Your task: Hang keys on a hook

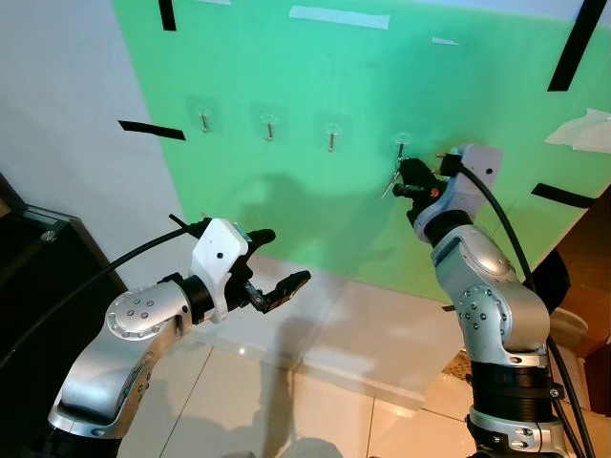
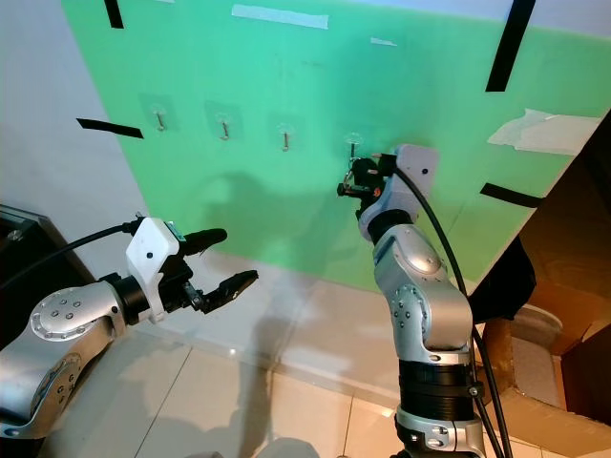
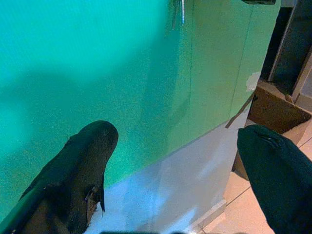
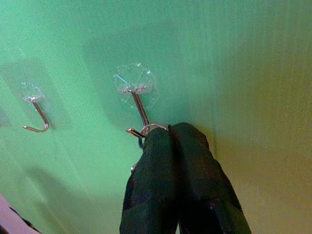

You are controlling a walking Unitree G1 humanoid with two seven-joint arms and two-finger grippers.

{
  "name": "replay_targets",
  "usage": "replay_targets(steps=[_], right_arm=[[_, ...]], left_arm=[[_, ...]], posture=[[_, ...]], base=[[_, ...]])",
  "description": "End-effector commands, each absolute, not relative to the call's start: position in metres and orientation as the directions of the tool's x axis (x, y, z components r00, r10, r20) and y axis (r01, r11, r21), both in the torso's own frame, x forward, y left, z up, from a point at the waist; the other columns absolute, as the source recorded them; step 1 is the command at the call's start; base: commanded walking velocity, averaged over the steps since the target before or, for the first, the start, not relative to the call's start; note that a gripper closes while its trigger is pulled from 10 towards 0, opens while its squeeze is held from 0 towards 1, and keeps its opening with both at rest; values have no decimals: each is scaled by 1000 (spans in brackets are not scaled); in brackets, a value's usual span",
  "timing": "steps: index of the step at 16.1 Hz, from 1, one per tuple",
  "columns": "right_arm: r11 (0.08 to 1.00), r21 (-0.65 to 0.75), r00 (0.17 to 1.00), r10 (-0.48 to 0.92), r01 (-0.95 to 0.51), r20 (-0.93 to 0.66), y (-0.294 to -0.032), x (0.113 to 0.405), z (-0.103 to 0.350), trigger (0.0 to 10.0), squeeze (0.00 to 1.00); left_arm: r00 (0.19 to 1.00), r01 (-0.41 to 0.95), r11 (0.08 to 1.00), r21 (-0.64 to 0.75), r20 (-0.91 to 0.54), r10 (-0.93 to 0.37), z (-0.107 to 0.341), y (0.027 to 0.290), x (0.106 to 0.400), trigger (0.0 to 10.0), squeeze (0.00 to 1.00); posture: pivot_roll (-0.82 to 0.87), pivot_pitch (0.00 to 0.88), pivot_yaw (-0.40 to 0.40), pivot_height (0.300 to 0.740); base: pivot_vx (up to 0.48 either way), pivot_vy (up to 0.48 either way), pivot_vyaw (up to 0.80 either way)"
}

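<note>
Several clear stick-on hooks sit in a row on a green board on the wall. My right gripper is raised to the rightmost hook, just below its clear pad. Its fingers are shut on the key ring, which rests against the hook's bent lower end. I cannot tell whether the ring is looped over the tip. A silver key dangles beside the gripper. My left gripper hovers lower and to the left, well off the board, open with nothing between its fingers.
The other hooks are bare. Black tape strips and white tape mark the board. A dark cabinet stands at left, a cardboard box at right, and pale floor tiles lie below.
</note>
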State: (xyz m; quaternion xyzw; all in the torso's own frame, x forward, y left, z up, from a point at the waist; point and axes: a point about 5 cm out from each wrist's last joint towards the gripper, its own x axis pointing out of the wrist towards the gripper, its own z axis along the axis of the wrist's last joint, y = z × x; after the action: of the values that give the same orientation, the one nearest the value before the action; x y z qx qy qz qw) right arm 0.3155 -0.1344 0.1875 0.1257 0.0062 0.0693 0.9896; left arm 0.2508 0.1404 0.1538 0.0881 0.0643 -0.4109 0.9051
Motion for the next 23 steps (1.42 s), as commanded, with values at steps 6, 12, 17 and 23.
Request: replay_targets(steps=[6, 12, 17, 23], right_arm=[[965, 220, 985, 160, -142, -66, -133, 315, 174, 10000, 0], [971, 174, 975, 188, -166, -118, -130, 312, 166, 10000, 0], [968, 186, 978, 188, -168, -95, -131, 313, 168, 10000, 1000], [945, 230, 972, 218, -231, 82, -135, 305, 187, 10000, 1000]], left_arm=[[631, 775, 620, 123, -177, -755, 160, 136, 249, 10000, 0], [627, 779, 615, 123, -181, -758, 159, 136, 249, 10000, 0], [631, 776, 618, 127, -178, -755, 159, 135, 250, 10000, 0], [636, 771, 625, 120, -165, -753, 160, 135, 251, 10000, 0]], posture=[[28, 0, 6, 740], [24, 0, 8, 740], [23, 0, 6, 740], [21, 0, 8, 740]], base=[[0, 0, 0], [0, 0, 0], [0, 0, 0], [0, 0, 0]])
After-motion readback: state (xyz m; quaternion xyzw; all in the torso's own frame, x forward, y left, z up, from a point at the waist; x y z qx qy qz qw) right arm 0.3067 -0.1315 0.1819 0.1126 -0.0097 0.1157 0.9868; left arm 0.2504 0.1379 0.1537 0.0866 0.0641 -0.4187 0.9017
